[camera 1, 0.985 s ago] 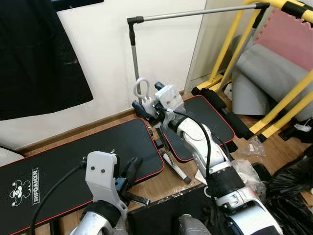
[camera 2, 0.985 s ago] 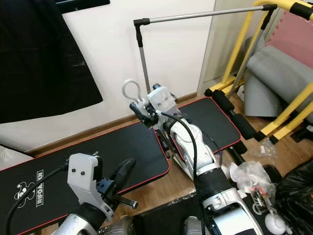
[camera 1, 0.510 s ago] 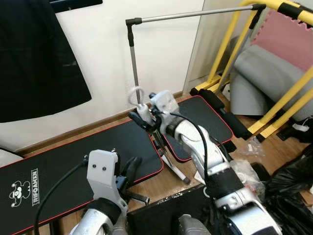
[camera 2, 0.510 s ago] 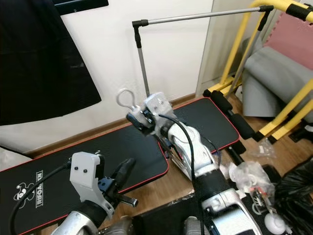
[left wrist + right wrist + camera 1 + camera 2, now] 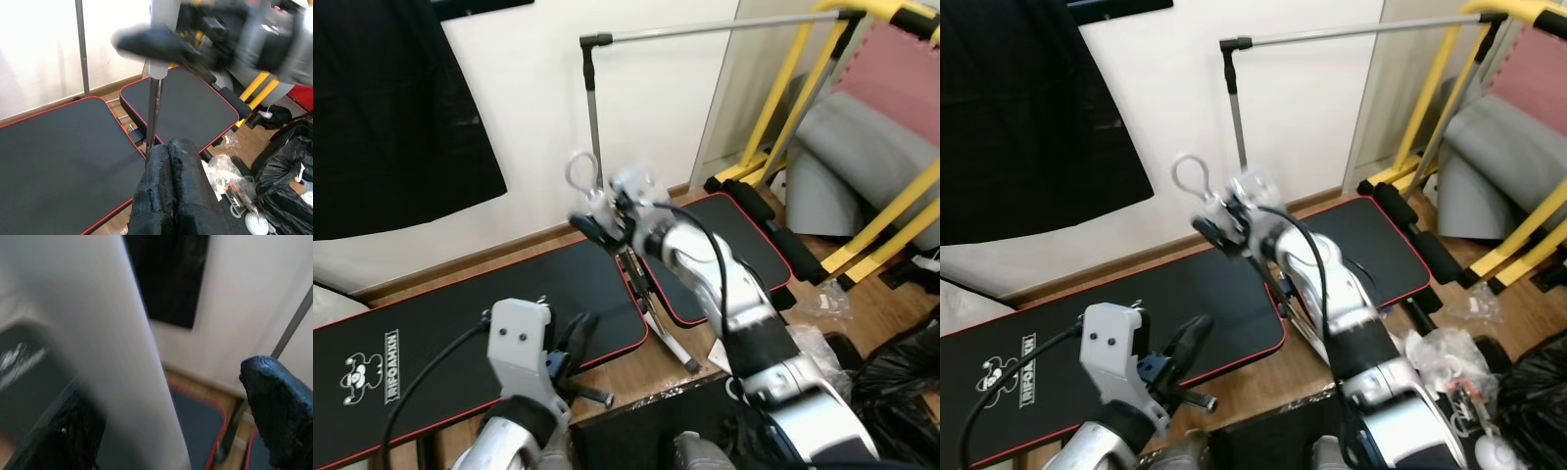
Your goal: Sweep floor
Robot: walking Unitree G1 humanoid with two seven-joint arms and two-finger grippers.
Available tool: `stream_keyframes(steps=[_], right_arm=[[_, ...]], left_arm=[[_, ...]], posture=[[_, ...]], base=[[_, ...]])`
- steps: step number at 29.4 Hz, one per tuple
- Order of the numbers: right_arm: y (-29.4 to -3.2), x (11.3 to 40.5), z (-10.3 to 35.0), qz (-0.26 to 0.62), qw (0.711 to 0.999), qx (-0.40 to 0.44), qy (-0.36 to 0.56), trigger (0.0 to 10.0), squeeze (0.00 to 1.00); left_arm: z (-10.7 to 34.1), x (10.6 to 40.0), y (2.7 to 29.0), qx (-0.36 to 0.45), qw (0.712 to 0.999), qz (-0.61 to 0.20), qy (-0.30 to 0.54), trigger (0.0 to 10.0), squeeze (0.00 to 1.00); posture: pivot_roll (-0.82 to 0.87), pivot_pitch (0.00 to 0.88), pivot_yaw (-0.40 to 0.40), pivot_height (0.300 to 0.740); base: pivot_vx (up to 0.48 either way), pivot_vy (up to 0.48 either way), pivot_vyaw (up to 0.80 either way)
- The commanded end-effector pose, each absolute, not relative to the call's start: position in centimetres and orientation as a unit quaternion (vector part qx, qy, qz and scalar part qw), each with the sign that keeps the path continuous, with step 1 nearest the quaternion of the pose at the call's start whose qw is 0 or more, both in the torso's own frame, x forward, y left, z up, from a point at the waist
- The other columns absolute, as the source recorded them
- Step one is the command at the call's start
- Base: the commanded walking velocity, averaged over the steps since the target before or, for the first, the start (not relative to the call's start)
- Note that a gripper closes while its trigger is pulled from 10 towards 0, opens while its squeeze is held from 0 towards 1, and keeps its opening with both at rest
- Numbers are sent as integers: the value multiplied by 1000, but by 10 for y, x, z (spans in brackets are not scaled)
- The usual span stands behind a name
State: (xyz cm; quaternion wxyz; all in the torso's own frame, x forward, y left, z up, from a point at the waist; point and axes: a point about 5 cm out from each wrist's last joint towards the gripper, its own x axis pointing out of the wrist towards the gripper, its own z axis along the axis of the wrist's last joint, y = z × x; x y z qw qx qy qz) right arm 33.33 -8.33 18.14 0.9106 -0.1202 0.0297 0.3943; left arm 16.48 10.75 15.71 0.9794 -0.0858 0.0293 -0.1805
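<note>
Your left gripper (image 5: pixel 173 191) hovers low over the black exercise mat (image 5: pixel 460 313), fingers pressed together and empty, just short of the broom handle (image 5: pixel 154 105). Beyond it, your right gripper (image 5: pixel 602 223) is open around the handle's white upper grip (image 5: pixel 112 362), fingers on either side, hanging loop (image 5: pixel 1189 174) above. Over the last second the handle has tilted left, toward the wall (image 5: pixel 538 117): the broom looks ready, sweeping not yet begun.

**Wooden floor and what lies on it**

The wooden floor (image 5: pixel 666 367) carries two black red-edged mats: a long one (image 5: pixel 460 313) at lower left and a smaller one (image 5: pixel 734 235) at centre right. Crumpled clear plastic (image 5: pixel 1440 352) and a black bag (image 5: pixel 901 367) lie at lower right.
</note>
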Motion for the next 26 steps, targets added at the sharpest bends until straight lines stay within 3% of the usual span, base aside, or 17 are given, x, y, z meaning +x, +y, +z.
stream_keyframes(steps=[1, 11, 21, 26], right_arm=[[-82, 327, 185, 424, 898, -116, 30, 10000, 0], [-108, 324, 177, 415, 896, -146, 64, 10000, 0], [-131, 306, 169, 440, 861, -221, 128, 10000, 0], [-166, 309, 174, 382, 883, -235, 141, 10000, 0]], left_arm=[[155, 163, 106, -92, 975, -200, 37, 10000, 0], [154, 165, 107, -88, 975, -201, 38, 10000, 0], [153, 166, 106, -84, 976, -200, 38, 10000, 0], [153, 168, 109, -87, 978, -189, 37, 10000, 0]], posture=[[-18, 212, -23, 740], [-16, 208, -14, 740], [-16, 201, -15, 740], [-41, 191, -26, 740]], base=[[0, 0, 0], [0, 0, 0], [0, 0, 0], [0, 0, 0]])
